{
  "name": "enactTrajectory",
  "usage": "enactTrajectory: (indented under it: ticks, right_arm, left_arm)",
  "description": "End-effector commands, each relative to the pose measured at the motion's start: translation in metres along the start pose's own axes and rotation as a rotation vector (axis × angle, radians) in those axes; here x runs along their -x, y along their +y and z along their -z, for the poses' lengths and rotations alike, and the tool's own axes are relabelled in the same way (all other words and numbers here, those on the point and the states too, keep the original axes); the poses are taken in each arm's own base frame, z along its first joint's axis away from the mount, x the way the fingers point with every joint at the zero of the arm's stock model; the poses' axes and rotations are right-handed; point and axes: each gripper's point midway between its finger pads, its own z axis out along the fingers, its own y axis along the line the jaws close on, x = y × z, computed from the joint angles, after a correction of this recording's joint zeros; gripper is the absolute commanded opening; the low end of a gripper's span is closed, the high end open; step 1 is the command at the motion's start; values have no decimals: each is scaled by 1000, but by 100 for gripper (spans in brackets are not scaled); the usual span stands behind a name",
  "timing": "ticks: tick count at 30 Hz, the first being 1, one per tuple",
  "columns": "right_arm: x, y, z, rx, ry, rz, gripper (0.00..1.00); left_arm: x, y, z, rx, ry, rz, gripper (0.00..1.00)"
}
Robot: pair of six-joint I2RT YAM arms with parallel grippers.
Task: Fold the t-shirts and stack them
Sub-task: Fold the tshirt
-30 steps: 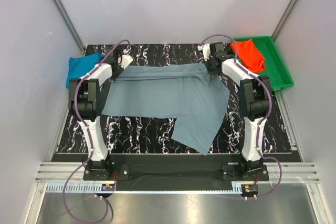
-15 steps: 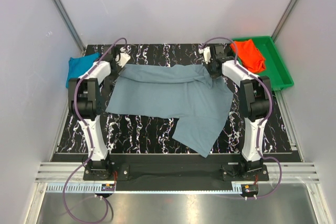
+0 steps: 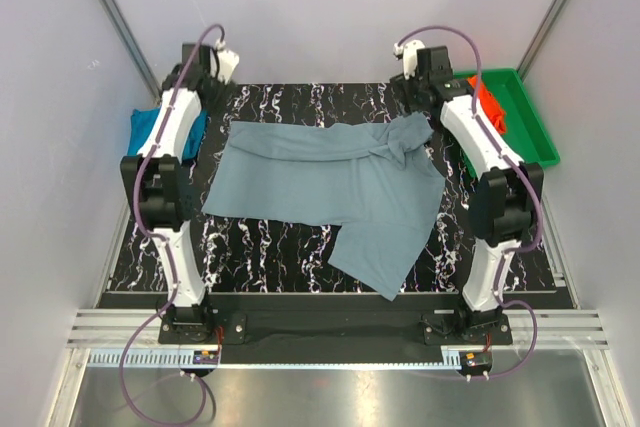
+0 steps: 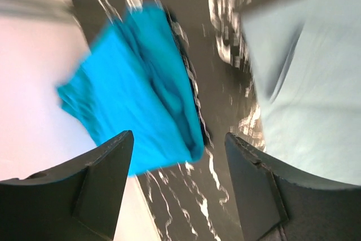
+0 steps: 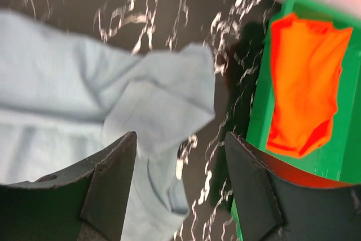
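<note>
The dusty grey-blue t-shirt (image 3: 320, 182) lies spread across the middle of the table, its far edge folded over and bunched at the right corner (image 5: 163, 94). A bright teal-blue t-shirt (image 3: 150, 132) lies crumpled at the table's left edge (image 4: 141, 94). The orange-red t-shirt (image 3: 492, 107) sits in the green tray (image 5: 307, 83). My left gripper (image 3: 203, 69) hovers above the far left corner, open and empty (image 4: 177, 139). My right gripper (image 3: 422, 69) is raised over the far right corner, also open with nothing between its fingers (image 5: 180, 139).
A green plastic tray (image 3: 535, 137) stands at the far right, its near wall (image 5: 259, 117) close beside my right gripper. White walls close in the table on three sides. The black marbled tabletop (image 3: 270, 247) shows around the cloth.
Both grippers opened and let go of the grey-blue shirt's far edge, then lifted and drew back toward the far wall. The shirt now rests on the table.
</note>
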Motion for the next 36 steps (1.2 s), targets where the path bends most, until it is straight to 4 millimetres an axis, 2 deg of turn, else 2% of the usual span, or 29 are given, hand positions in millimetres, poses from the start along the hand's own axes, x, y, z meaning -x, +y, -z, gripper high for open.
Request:
enactTrajectory:
  ticks: [1, 2, 4, 5, 7, 10, 11, 14, 19, 21, 22, 25, 27, 32, 36]
  right_arm:
    - [0, 1, -19, 28, 22, -47, 71]
    - [1, 5, -29, 46, 28, -49, 72]
    - [-5, 10, -38, 64, 64, -51, 71]
    - [-8, 11, -49, 65, 80, -47, 71]
    - [-17, 12, -62, 71, 126, -19, 69]
    - [-17, 10, -69, 65, 154, 6, 68]
    - [-15, 8, -70, 59, 151, 9, 68]
    - [-7, 3, -69, 42, 136, 8, 69]
    - [-17, 12, -70, 75, 162, 9, 69]
    - [-22, 18, -71, 110, 173, 8, 69]
    - [-29, 22, -75, 123, 188, 9, 69]
    - [-41, 28, -87, 136, 216, 9, 69]
    - [-45, 33, -91, 161, 229, -6, 69]
    - [-45, 43, -103, 196, 228, -25, 69]
    - [-48, 44, -105, 204, 234, -31, 69]
  left_arm:
    - [47, -5, 2, -66, -87, 65, 72]
    - [40, -16, -19, -98, -49, 71, 71]
    - [51, -16, -25, -108, -64, 98, 69]
    - [49, -19, -35, -107, -57, 102, 65]
    - [52, -22, -42, -98, -78, 103, 63]
    - [55, -29, -49, -112, -90, 95, 52]
    - [52, -33, -53, -120, -80, 91, 45]
    - [50, -42, -60, -151, -79, 92, 42]
    - [39, -59, -69, -204, -34, 134, 44]
    - [38, -72, -66, -255, -26, 144, 48]
    - [33, -80, -64, -281, -3, 152, 53]
    - [20, -106, -61, -350, 55, 148, 59]
    - [12, -122, -58, -404, 84, 156, 60]
    - [11, -135, -61, -459, 92, 191, 62]
    - [18, -136, -66, -468, 82, 218, 62]
